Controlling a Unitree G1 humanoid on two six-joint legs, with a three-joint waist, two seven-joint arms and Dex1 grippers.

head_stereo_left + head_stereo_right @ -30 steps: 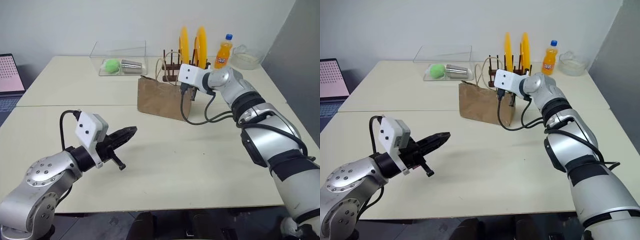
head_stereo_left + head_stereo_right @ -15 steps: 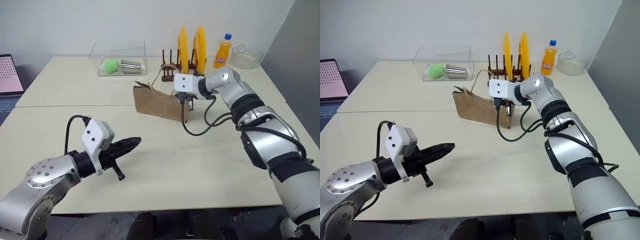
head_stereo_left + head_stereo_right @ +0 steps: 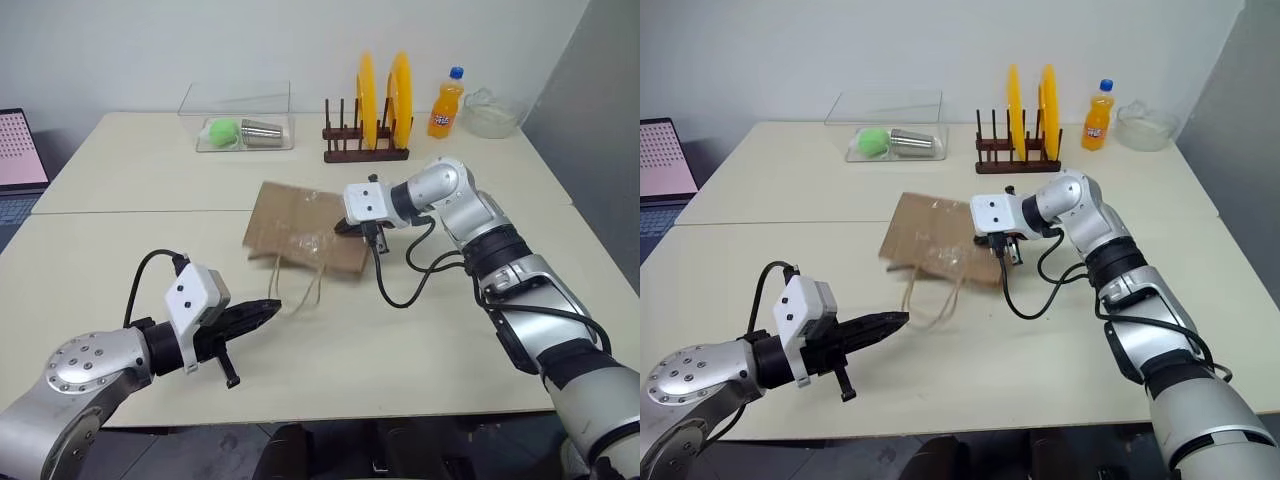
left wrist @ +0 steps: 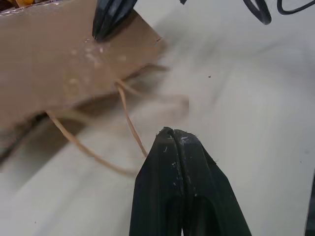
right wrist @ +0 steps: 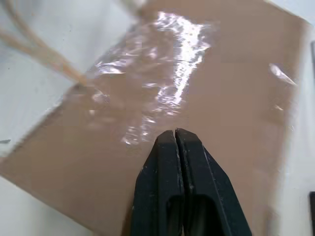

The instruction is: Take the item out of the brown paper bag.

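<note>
The brown paper bag [image 3: 300, 232] is tipping over toward me in the middle of the table, with a shiny patch on its upper face. Its tan cord handles [image 3: 301, 288] trail toward me. My right gripper [image 3: 345, 226] is shut, its tips on the moving bag near its right edge, as the right wrist view [image 5: 174, 133] also shows. My left gripper [image 3: 271, 309] is shut and empty, hovering just short of the handles [image 4: 129, 114]. The item is hidden.
At the back stand a dish rack [image 3: 365, 153] with two yellow plates, an orange soda bottle [image 3: 447, 103], a glass bowl [image 3: 490, 112] and a clear box [image 3: 237, 118] holding a green ball and a metal cup. A laptop [image 3: 20, 150] sits far left.
The bag has gone from standing upright to tipping over toward me. My right gripper came back and down with it. My left gripper sank and drew back a little.
</note>
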